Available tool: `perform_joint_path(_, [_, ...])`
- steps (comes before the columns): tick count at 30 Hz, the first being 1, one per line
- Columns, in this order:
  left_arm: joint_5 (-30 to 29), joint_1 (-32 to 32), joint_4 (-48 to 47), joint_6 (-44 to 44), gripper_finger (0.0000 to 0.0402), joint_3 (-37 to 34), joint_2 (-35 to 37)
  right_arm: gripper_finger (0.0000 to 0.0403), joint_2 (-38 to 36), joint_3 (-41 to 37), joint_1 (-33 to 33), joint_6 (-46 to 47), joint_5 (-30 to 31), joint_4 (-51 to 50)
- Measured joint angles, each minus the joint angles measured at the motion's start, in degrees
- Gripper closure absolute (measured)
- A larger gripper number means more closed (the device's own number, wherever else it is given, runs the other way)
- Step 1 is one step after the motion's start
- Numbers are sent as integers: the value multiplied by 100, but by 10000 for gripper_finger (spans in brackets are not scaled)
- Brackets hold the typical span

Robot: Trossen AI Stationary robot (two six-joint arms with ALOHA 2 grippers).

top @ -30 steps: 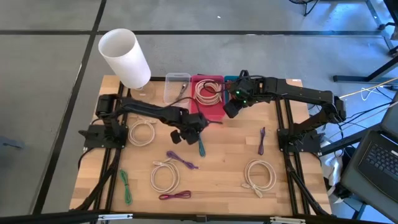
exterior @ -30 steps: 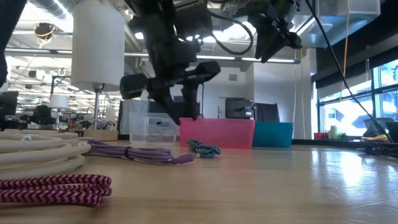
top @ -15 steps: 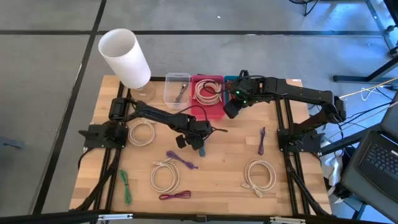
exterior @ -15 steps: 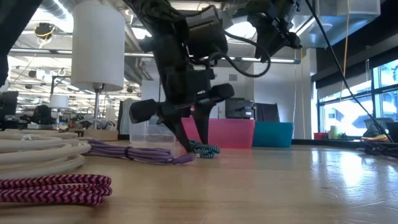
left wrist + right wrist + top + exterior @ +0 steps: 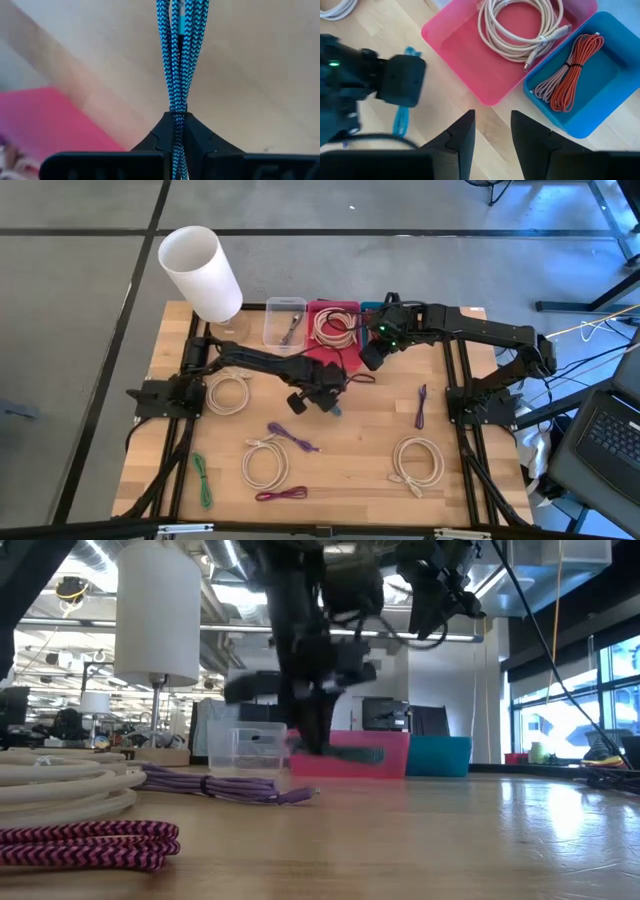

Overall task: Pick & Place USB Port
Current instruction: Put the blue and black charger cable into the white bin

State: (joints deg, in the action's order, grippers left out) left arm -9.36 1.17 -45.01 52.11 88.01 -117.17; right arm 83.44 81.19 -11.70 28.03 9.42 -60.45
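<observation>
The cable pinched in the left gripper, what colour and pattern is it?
The cable is braided blue and black in a zigzag weave, clearest in the left wrist view, clamped in the left gripper.

I'm running this from a robotics lab or open industrial workshop. Past the wooden table (image 5: pixel 450 830) I see a high ceiling with exposed ducts (image 5: pixel 75 585) and strip lights, large windows (image 5: pixel 545 725), and monitors (image 5: pixel 385 713) on distant benches. From above: concrete floor (image 5: pixel 70 330) and a laptop (image 5: pixel 600 435) alongside.
</observation>
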Motion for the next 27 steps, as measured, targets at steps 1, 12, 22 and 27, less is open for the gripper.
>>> perform_joint_path(1, [6, -4, -266, -140, 390, 166, 38, 274, 0, 2, 0, -2, 1, 0])
perform_joint_path(12, [-11, 586, -801, -2261, 391, 931, 1058, 274, 0, 22, -3, -12, -5, 151])
perform_joint_path(22, [509, 2468, -730, -5592, 391, 949, 1350, 274, -19, 2, -84, -404, 135, 204])
perform_joint_path(27, [752, 2976, -766, -6291, 391, 949, 1420, 274, -252, -6, -90, -407, 632, 208])
